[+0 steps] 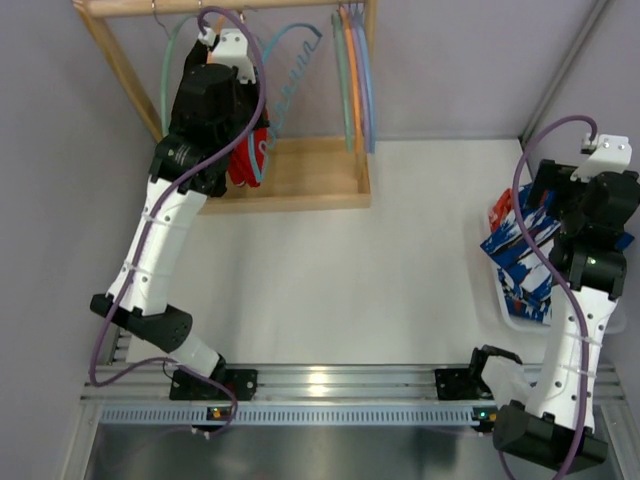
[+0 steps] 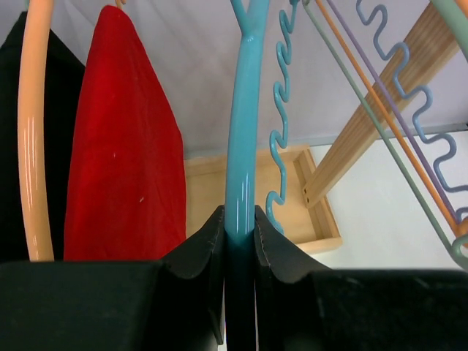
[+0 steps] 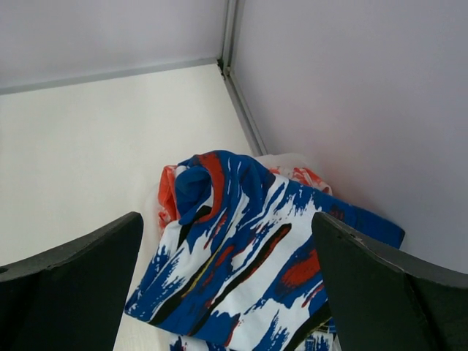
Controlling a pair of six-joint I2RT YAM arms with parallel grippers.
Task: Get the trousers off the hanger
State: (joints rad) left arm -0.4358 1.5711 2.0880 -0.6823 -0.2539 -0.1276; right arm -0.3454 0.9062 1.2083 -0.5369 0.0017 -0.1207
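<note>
The trousers (image 3: 241, 256), blue with white and red patches, lie crumpled in a white container at the table's right edge, also seen in the top view (image 1: 520, 265). My right gripper (image 3: 227, 219) is open and hangs just above them, a finger on either side, touching nothing; in the top view it is at the far right (image 1: 532, 222). The teal hanger (image 2: 245, 110), with its wavy bar (image 2: 281, 131), is bare and held in my left gripper. My left gripper (image 2: 240, 223) is shut on the hanger's teal rod; in the top view it is by the rack (image 1: 245, 128).
The wooden rack (image 1: 300, 190) stands at the back left. On it hang a red garment (image 2: 124, 146), a black garment (image 2: 11, 131) and an orange hanger (image 2: 33, 146). Orange, pale green and purple hangers (image 1: 352, 70) hang at its right end. The white container (image 1: 503, 295) sits against the right wall.
</note>
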